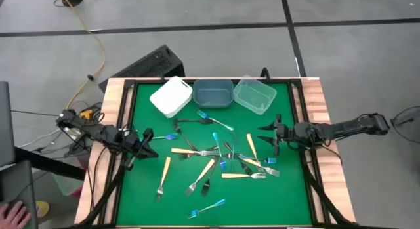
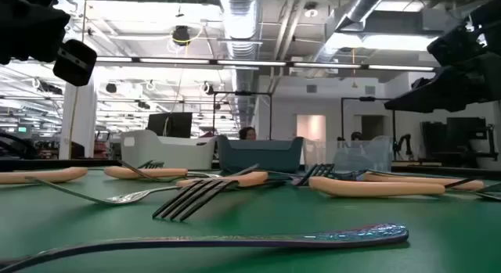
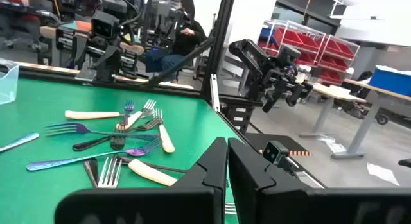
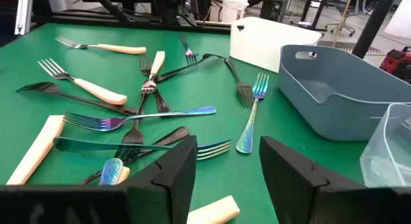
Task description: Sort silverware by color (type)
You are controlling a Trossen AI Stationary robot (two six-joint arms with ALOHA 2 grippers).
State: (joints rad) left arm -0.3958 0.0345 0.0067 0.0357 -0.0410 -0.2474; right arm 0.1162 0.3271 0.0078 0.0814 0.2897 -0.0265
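Nearest the low camera lies an iridescent blue metal fork (image 2: 235,240), flat on the green felt table mat (image 1: 282,203). Three rectangular bins line the far edge: white plastic bin (image 1: 171,96), grey-blue plastic bin (image 1: 212,92), clear plastic bin (image 1: 254,95), all empty. The silverware (image 1: 220,157) lies scattered mid-table, several pieces crossing.

Right gripper (image 1: 272,133) hovers at the pile's right edge, fingers apart, nothing between them. Left gripper (image 1: 148,145) waits at the left, fingers together, empty.

Recommended: select an outlying fork free of overlaps and grasp the handle across its width.

The high view and both wrist views show which pieces overlap; only the high view shows the bins' contents.
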